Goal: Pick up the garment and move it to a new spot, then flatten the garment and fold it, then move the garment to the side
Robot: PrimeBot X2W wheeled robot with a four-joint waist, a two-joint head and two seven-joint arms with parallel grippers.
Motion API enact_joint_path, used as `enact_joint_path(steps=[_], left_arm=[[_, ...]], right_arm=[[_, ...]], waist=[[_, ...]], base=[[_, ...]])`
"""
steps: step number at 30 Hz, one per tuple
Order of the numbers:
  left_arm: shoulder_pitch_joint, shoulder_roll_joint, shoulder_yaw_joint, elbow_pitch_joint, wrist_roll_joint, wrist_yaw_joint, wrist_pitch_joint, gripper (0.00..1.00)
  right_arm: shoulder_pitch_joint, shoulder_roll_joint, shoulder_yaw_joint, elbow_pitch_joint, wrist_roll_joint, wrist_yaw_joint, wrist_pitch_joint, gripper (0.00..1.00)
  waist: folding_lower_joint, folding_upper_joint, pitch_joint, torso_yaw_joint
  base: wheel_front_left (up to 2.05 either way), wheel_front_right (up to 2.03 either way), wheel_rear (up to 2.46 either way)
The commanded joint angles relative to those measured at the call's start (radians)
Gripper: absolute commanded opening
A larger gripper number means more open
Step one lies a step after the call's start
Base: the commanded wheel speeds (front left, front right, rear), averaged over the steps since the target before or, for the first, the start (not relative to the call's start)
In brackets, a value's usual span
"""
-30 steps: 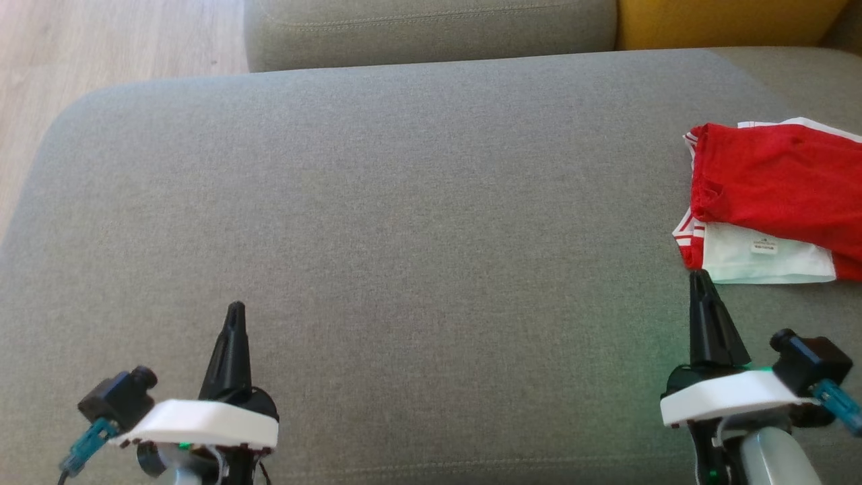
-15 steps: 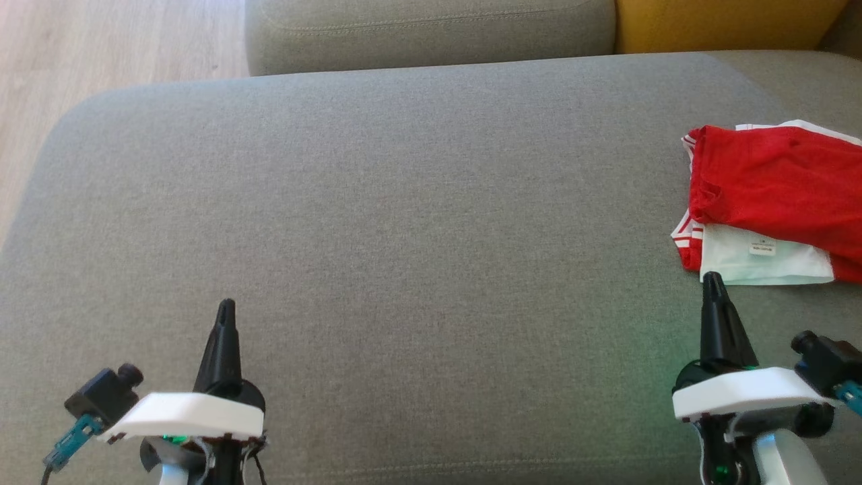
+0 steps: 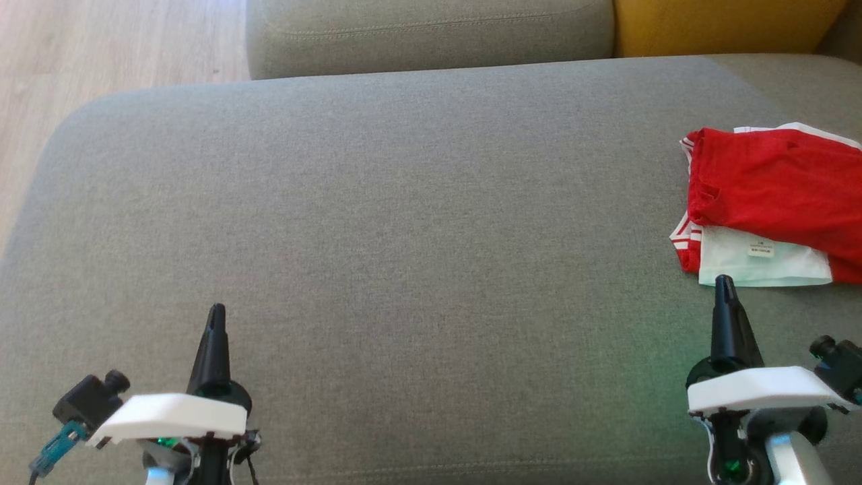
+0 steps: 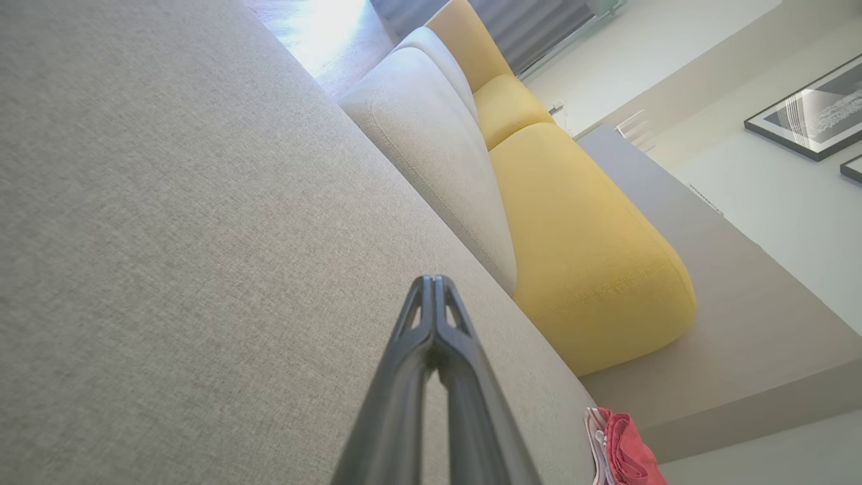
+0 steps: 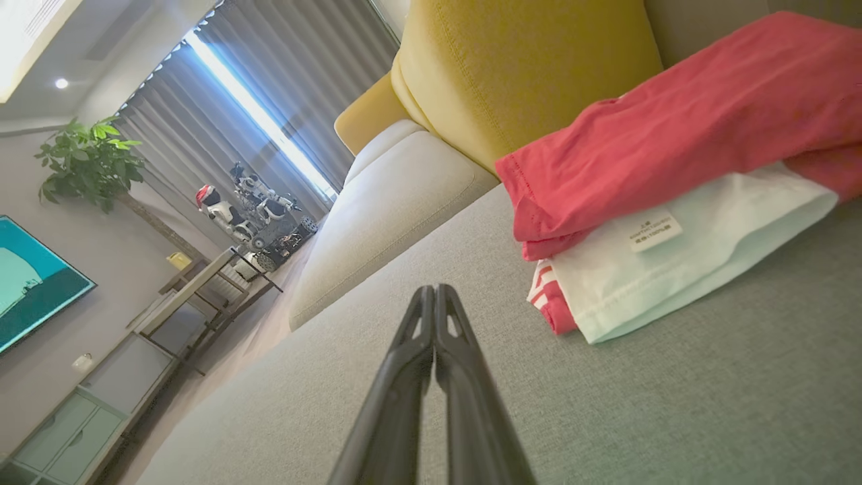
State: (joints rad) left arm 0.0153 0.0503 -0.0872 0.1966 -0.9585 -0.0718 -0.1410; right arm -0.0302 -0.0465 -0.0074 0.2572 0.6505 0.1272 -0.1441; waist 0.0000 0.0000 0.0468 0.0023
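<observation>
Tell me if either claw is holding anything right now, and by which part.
Nothing is held. The left claw and the right claw are both shut and empty; the folded red garment lies free on the grey sofa cushion.

A home living room: grey sofa [image 3: 404,236], yellow cushions [image 4: 579,236], curtains [image 5: 269,101], potted plant [image 5: 91,158], framed picture [image 4: 808,108]

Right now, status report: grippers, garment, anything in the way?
Left gripper shut, empty, over grey seat cushion. Right gripper shut, empty, tip just short of red-and-white garment. Garment lies folded at cushion's right side. Nothing in the way.
</observation>
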Motion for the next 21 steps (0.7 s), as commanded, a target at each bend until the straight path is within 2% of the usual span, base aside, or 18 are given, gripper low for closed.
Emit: enact_joint_path(steps=[1,21], left_arm=[[-0.055,0.013,0.020,-0.027,-0.026,-0.012,0.009,0.00],[-0.071,0.015,0.057,-0.009,-0.185,-0.024,0.063,0.00]], right_arm=[[-0.048,-0.019,0.001,-0.030,0.040,0.001,0.011,0.00],[-0.054,-0.022,-0.015,-0.026,0.273,0.002,0.063,0.00]], waist=[[0.0000,0.0000,-0.001,0.000],[0.0000,0.0000,-0.011,-0.001]], base=[[0.00,0.00,0.00],[0.00,0.00,0.00]])
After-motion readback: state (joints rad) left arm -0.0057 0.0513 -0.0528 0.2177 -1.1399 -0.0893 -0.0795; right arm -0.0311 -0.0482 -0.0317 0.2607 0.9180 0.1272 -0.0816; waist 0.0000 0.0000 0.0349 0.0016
